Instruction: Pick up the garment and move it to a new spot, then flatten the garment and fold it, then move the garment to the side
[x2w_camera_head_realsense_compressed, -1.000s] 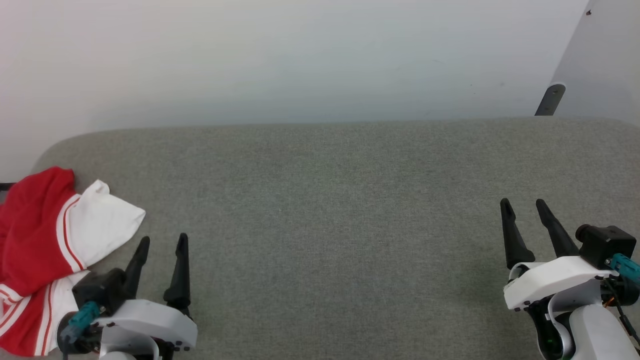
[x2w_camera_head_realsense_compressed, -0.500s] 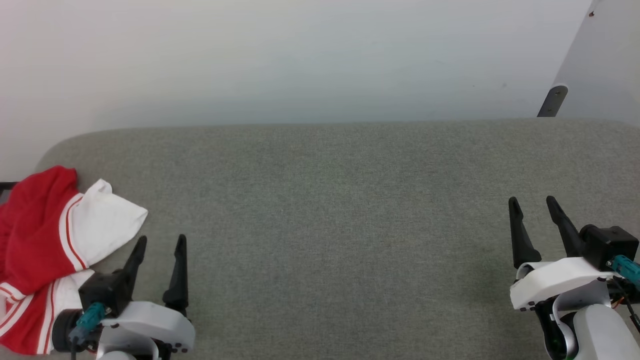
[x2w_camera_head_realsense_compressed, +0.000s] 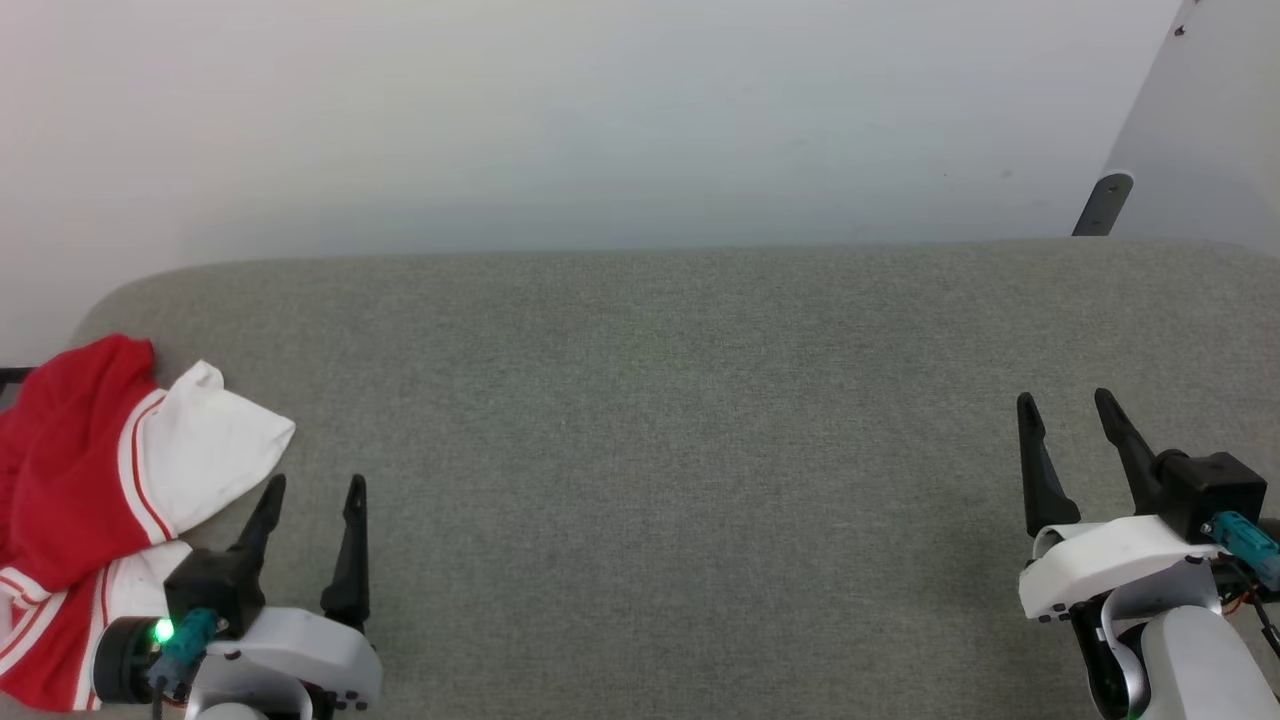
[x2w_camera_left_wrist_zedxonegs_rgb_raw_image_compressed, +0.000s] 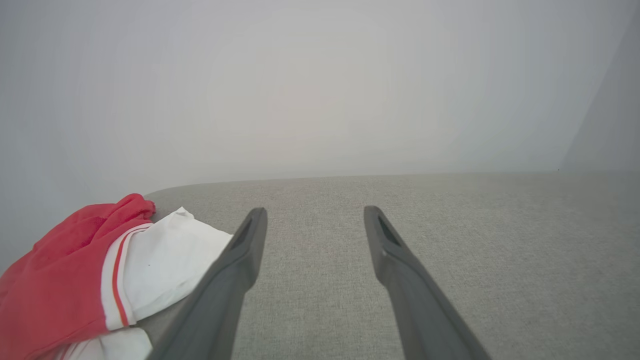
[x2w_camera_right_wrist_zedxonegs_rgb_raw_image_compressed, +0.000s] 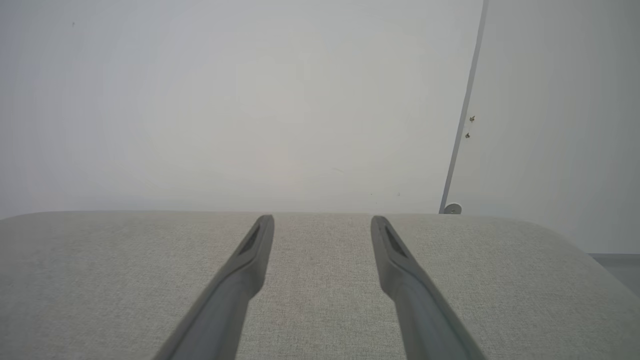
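Observation:
The garment (x2w_camera_head_realsense_compressed: 90, 480), bright red with white panels and striped trim, lies crumpled at the left end of the grey cushioned surface (x2w_camera_head_realsense_compressed: 650, 450). Its red and white folds also fill the lower left of the left wrist view (x2w_camera_left_wrist_zedxonegs_rgb_raw_image_compressed: 90, 270). My left gripper (x2w_camera_head_realsense_compressed: 312, 488) hovers just right of the garment, apart from it, fingers spread with nothing between them (x2w_camera_left_wrist_zedxonegs_rgb_raw_image_compressed: 315, 215). My right gripper (x2w_camera_head_realsense_compressed: 1065, 400) stands open at the far right over bare fabric, empty as well (x2w_camera_right_wrist_zedxonegs_rgb_raw_image_compressed: 322, 222).
A pale wall (x2w_camera_head_realsense_compressed: 600, 120) rises behind the grey surface. A white panel with a dark bracket (x2w_camera_head_realsense_compressed: 1100, 203) stands at the back right. The surface's rounded left corner lies just beyond the garment.
My left gripper has turned slightly, staying nearly in place. The right gripper shifted a little to the right. The garment lies as before.

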